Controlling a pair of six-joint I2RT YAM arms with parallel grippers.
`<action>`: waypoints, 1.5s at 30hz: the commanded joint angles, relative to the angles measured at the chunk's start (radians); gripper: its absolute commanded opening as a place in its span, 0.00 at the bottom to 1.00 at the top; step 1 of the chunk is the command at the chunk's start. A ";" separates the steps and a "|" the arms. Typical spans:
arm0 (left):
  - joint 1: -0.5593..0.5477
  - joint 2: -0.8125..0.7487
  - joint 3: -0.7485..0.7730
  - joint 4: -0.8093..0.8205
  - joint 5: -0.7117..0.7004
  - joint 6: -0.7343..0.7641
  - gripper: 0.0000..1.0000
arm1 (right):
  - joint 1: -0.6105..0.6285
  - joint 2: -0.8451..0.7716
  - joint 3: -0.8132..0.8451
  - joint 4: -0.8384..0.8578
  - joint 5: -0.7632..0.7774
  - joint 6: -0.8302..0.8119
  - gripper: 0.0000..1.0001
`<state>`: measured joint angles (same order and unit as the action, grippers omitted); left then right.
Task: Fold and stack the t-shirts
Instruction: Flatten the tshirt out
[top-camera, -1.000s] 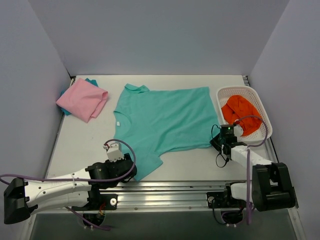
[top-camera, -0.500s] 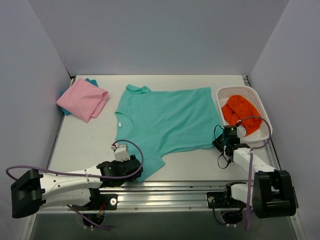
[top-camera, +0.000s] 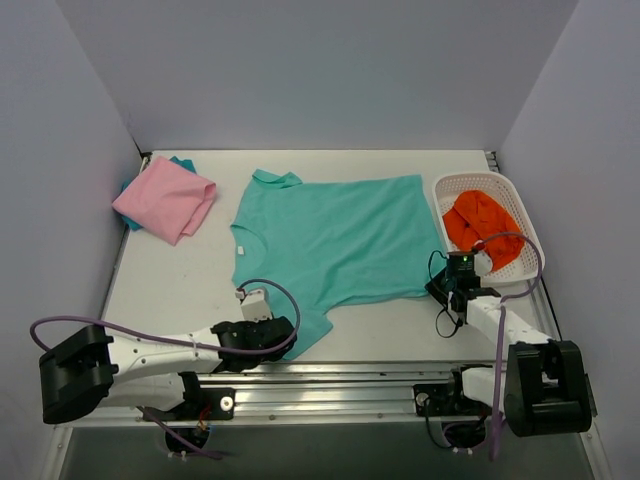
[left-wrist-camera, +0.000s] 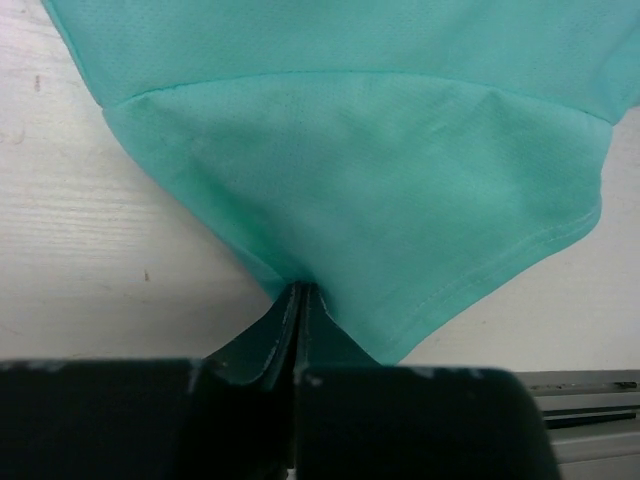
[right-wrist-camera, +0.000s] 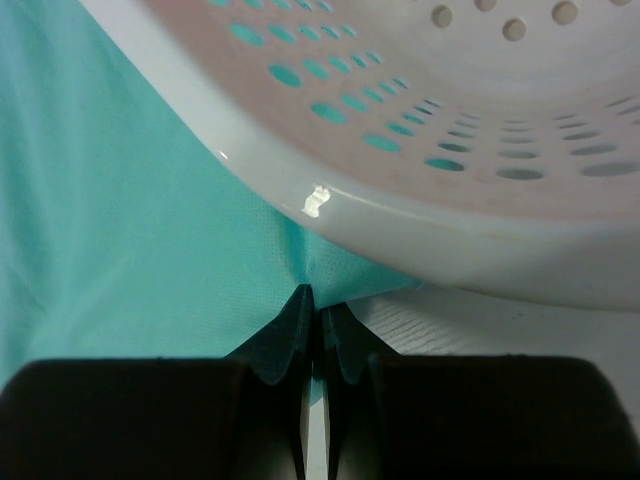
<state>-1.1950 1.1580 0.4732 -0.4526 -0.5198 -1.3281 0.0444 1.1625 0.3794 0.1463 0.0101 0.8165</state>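
At the near edge, the left gripper (left-wrist-camera: 300, 292) has its fingers pressed together on the tip of the near sleeve (left-wrist-camera: 380, 200) of the mint-teal t-shirt (top-camera: 335, 240), and the cloth puckers into the pinch. Over to the right, the right gripper (right-wrist-camera: 312, 300) is likewise clamped on the shirt's near right hem corner, just beside the wall of the white lattice basket (top-camera: 470, 178). The shirt lies spread flat across the middle of the table (top-camera: 170, 290), neck to the left and hem to the right. Its hem edge is close to the basket. An orange garment (top-camera: 482, 225) lies crumpled inside the basket. At the far left, the pink t-shirt (top-camera: 165, 200) lies folded, with a bit of teal cloth (top-camera: 182, 160) showing at its far edge.
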 joint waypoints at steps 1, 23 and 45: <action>0.003 0.037 0.013 0.020 0.012 -0.003 0.02 | -0.008 -0.036 -0.013 -0.037 0.001 -0.014 0.00; 0.012 -0.397 0.098 -0.485 -0.123 -0.040 0.02 | -0.011 -0.261 -0.039 -0.223 0.027 0.033 0.00; 0.011 -0.178 -0.015 -0.077 0.041 0.017 0.55 | -0.011 -0.233 -0.040 -0.189 0.018 0.019 0.00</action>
<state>-1.1873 0.9653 0.4652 -0.5991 -0.4911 -1.3216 0.0387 0.9195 0.3412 -0.0418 0.0219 0.8433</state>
